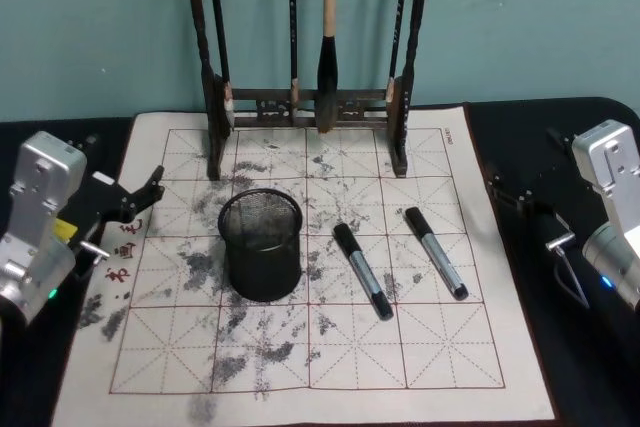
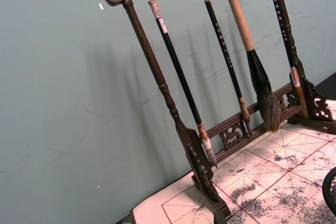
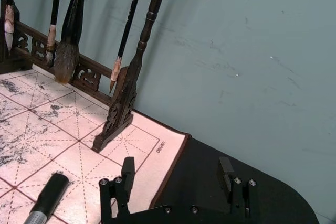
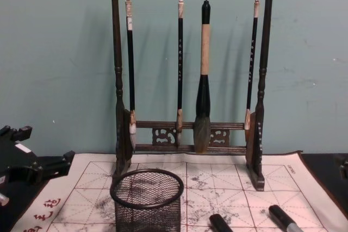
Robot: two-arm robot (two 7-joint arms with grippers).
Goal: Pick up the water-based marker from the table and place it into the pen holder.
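Two black-capped, grey-barrelled water-based markers lie on the calligraphy mat. One marker (image 1: 362, 270) (image 4: 220, 223) is just right of the pen holder. The other marker (image 1: 436, 252) (image 4: 285, 218) (image 3: 47, 200) lies farther right. The pen holder (image 1: 260, 247) (image 4: 147, 199) (image 2: 331, 190), a black mesh cup, stands upright at the mat's middle left. My left gripper (image 1: 135, 197) (image 4: 41, 148) hovers open at the mat's left edge. My right gripper (image 1: 525, 172) (image 3: 177, 169) is open at the mat's right edge, a little beyond the right marker's cap. Neither holds anything.
A tall dark wooden brush rack (image 1: 310, 107) (image 4: 187, 80) with several hanging brushes stands at the back of the ink-stained mat (image 1: 300, 367). The mat lies on a black table (image 1: 580, 367) against a teal wall.
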